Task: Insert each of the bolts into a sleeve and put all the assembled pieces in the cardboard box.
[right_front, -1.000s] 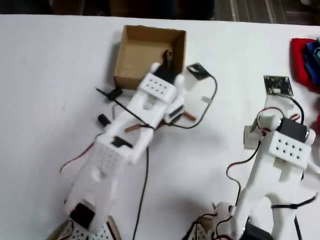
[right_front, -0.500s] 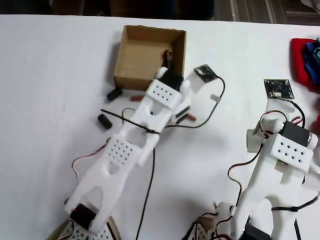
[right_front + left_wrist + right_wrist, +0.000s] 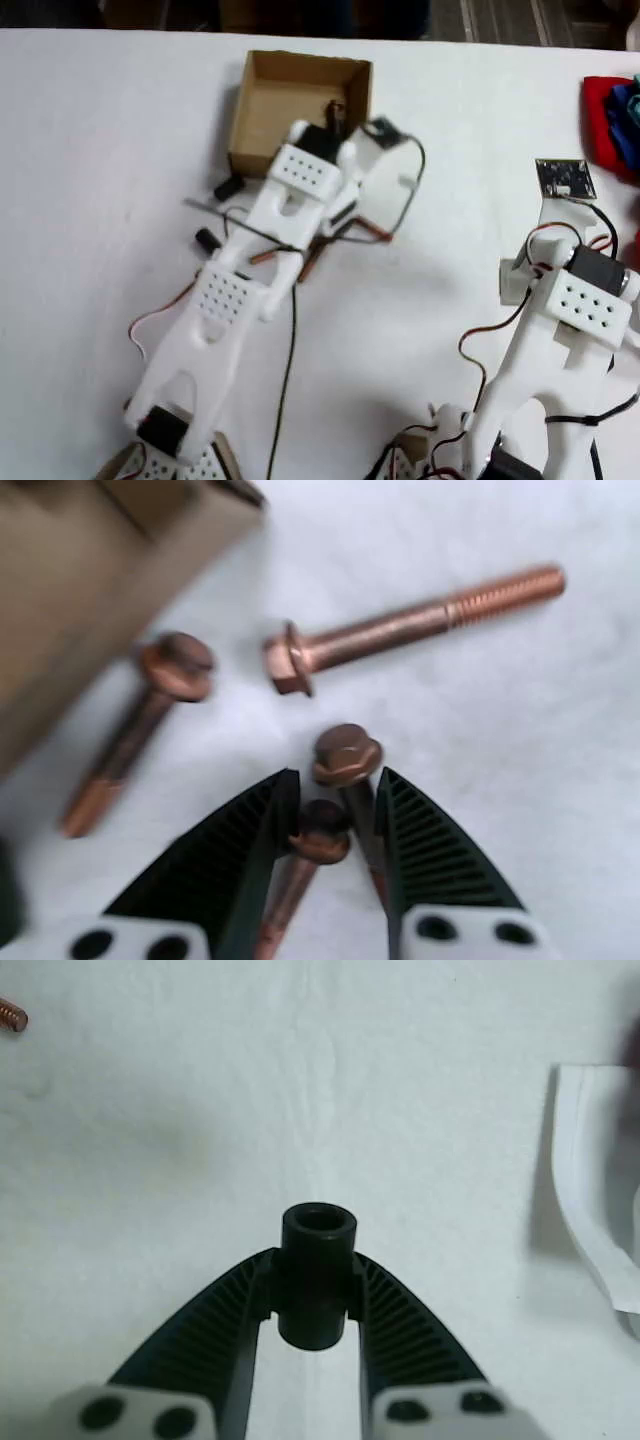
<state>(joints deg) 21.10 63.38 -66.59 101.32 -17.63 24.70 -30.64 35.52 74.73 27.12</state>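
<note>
Your left gripper (image 3: pixel 335 780) stands partly open just above the table, gripping nothing, with two heads between its jaws: the rear bolt (image 3: pixel 320 838) and the front bolt (image 3: pixel 347 755). Shift sideways so only one shank is bracketed, then close. Beyond lie the far bolt (image 3: pixel 400 630) and the box-side bolt (image 3: pixel 130 730), then the cardboard box (image 3: pixel 90 570). Your right gripper (image 3: pixel 316 1260) clamps the sleeve (image 3: pixel 318 1228) upright, bore up.

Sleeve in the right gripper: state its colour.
The sleeve is black, clearest in the right wrist view.
</note>
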